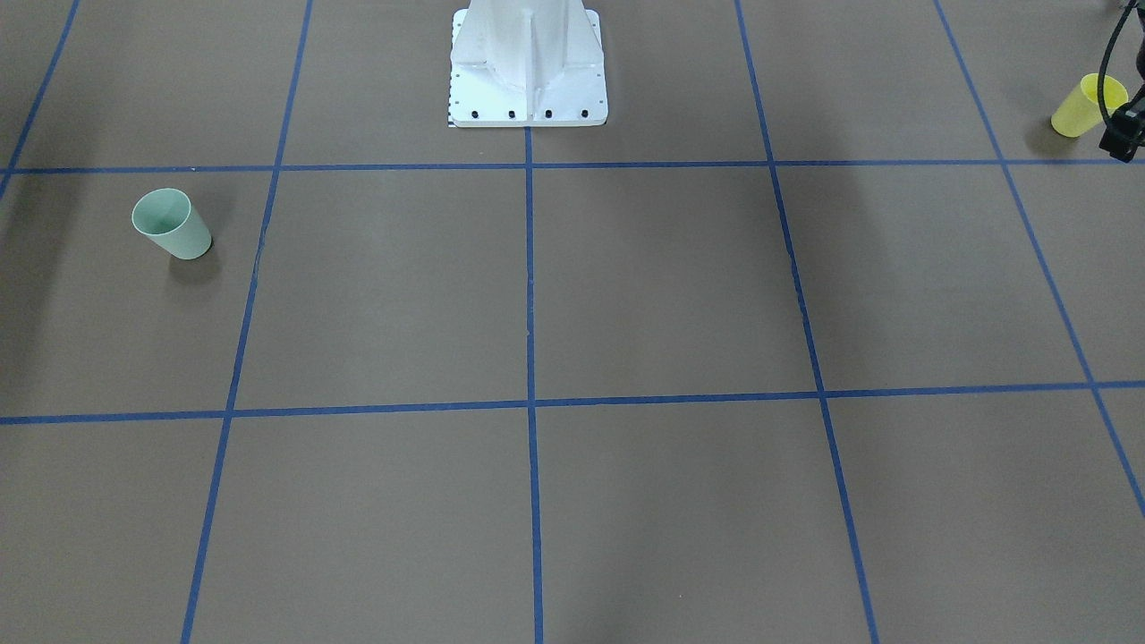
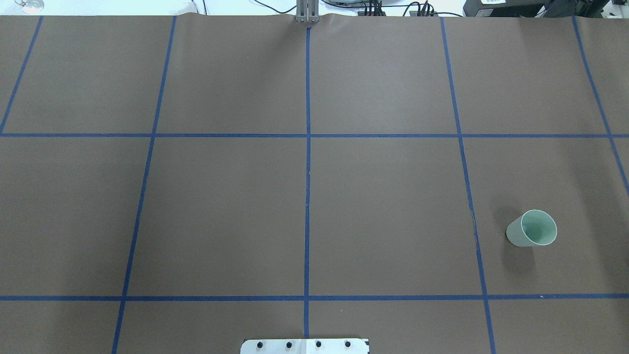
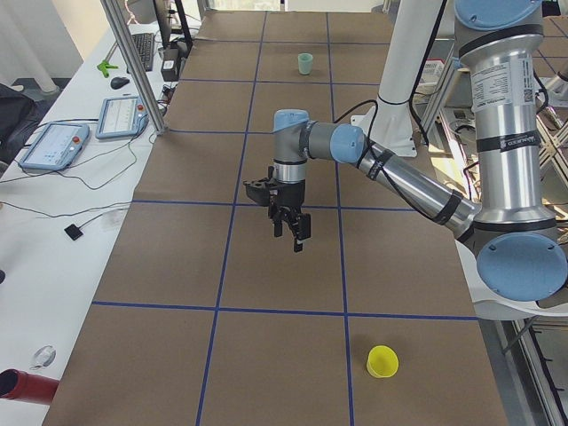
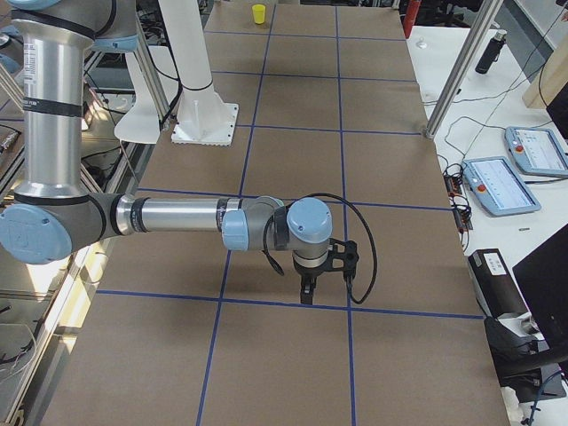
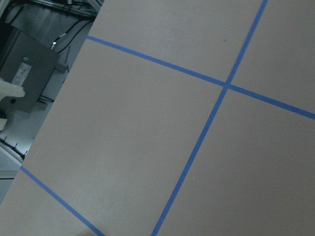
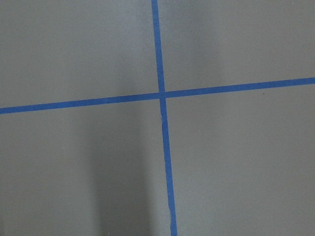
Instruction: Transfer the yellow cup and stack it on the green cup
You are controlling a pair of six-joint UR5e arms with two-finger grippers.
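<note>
The yellow cup (image 1: 1084,107) stands upright at the table's end on my left side; it also shows in the exterior left view (image 3: 382,360) and far off in the exterior right view (image 4: 258,12). The green cup (image 1: 172,224) stands upright, mouth up, on my right side, and shows in the overhead view (image 2: 532,228) and the exterior left view (image 3: 305,62). My left gripper (image 3: 289,238) hangs above the table, well away from the yellow cup. My right gripper (image 4: 306,291) hangs above the table and holds nothing. Both are open. The right wrist view shows only bare table; the left also shows equipment past the table's edge.
The white pedestal base (image 1: 528,76) sits at the robot-side edge. Blue tape lines (image 2: 307,196) grid the brown table. Aluminium posts (image 3: 133,67) and teach pendants (image 4: 501,182) stand on the operators' side. A black wrist part (image 1: 1125,134) is next to the yellow cup.
</note>
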